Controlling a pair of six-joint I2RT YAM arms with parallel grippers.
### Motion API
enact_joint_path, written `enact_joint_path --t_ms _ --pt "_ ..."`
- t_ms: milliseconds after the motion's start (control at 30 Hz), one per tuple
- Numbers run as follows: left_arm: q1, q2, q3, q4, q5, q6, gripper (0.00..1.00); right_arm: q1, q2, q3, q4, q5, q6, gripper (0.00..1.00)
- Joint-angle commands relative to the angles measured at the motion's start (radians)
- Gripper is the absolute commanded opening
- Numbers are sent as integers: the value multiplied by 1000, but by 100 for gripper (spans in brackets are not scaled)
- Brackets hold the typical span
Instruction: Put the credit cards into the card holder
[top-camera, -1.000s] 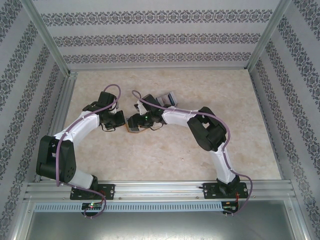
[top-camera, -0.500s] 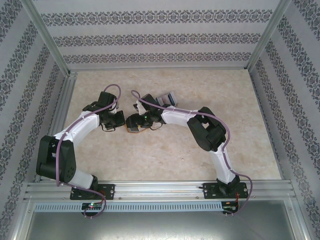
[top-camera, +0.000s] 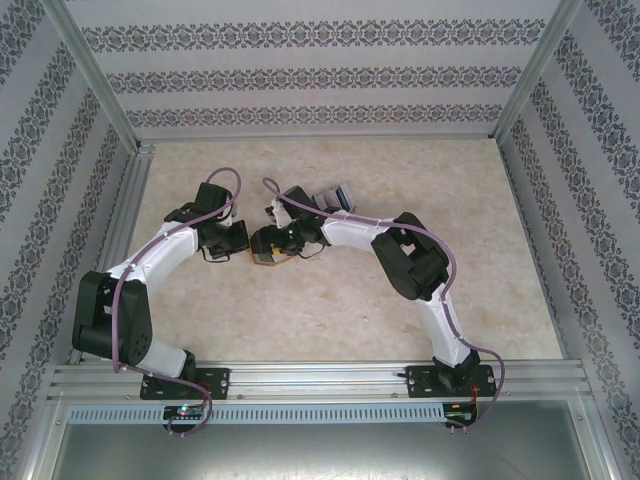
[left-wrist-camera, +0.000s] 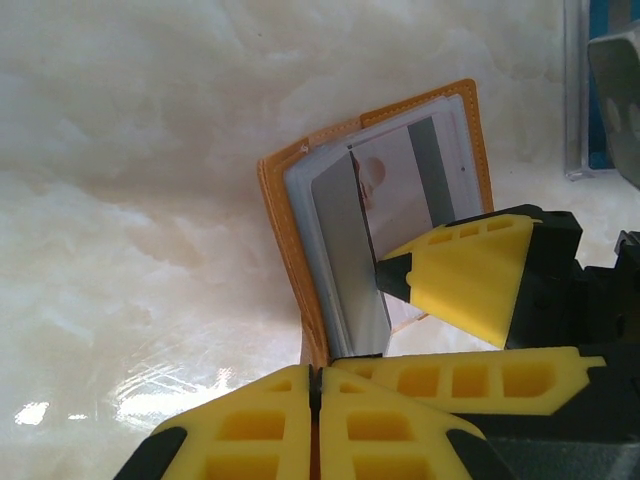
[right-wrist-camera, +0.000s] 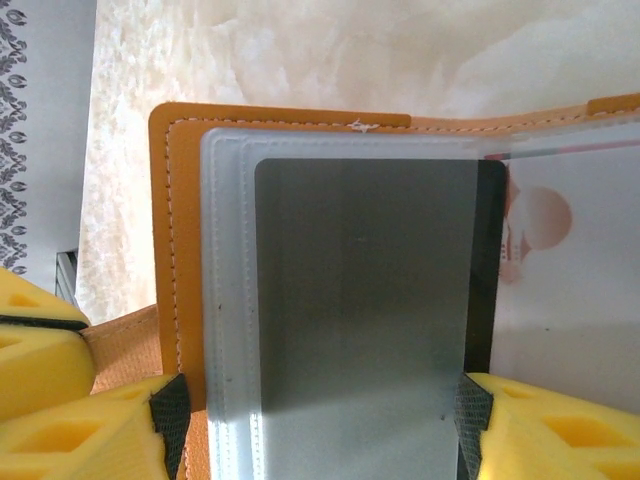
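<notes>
Marble top (left-wrist-camera: 150, 150); left claw (left-wrist-camera: 313, 375) clenches card holder (left-wrist-camera: 275, 215); right claw (right-wrist-camera: 320, 410) seemingly released, grey card (right-wrist-camera: 360, 280) partly hidden.

A robot test cell, of the kind kept in a lab or workshop, is shown. The space is framed by bare aluminium posts (top-camera: 95, 75) and closed in by flat wall panels (top-camera: 320, 75) papered in bands of grey ornament. Within them a counter (top-camera: 330, 320) with a glossy, marble-look surface is set. A left arm (top-camera: 160, 255) and a right arm (top-camera: 410, 262), both white and black, are bolted to a slotted aluminium rail (top-camera: 320, 378) at the near edge. Purple cables (top-camera: 240, 185) are strapped along them. A perforated metal strip (top-camera: 320, 412) is fixed just below the rail.
</notes>
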Motion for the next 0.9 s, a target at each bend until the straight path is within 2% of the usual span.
enact_joint_path --t_ms 0,133,267,367,600,867 --pt "-2 20 8 16 11 14 3 11 63 1 12 -76 16 77" --pt "-1 21 14 12 8 16 3 8 63 8 -45 -29 -8 79" --pt "-1 19 13 18 15 14 3 10 47 6 -118 79 -48 80" --pt "0 25 19 13 15 13 3 14 53 15 -134 80 -55 79" --pt "1 29 17 23 23 6 3 26 74 12 -34 -54 -4 65" --pt "7 15 -6 30 15 8 3 -3 57 -43 120 -161 85 61"
